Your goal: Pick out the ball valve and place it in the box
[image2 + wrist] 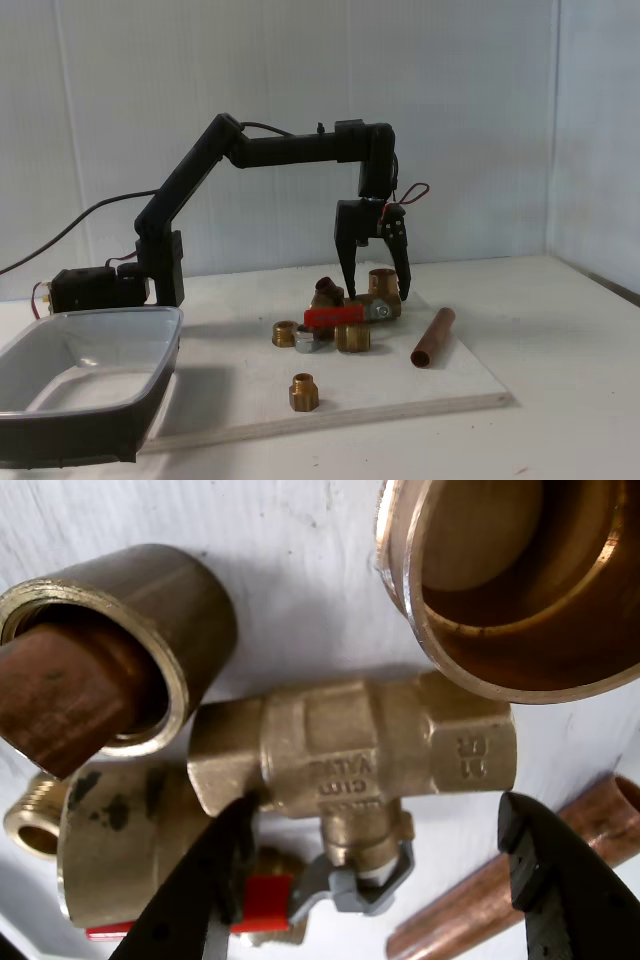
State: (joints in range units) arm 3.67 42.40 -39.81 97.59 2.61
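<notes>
The gripper (375, 880), jaws standing apart, is straddling the ball valve (350, 760), which is lying among brass fittings (red handle underneath); squeezing across its hexagonal body should be avoiding the crowding neighbours.

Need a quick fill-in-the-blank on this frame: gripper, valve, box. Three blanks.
1. The gripper is ____, one finger on each side of the valve.
2. The valve's lever handle is ____ in colour.
3. In the fixed view the box lies to the ____ of the fittings.

Missing words: open; red; left
</notes>
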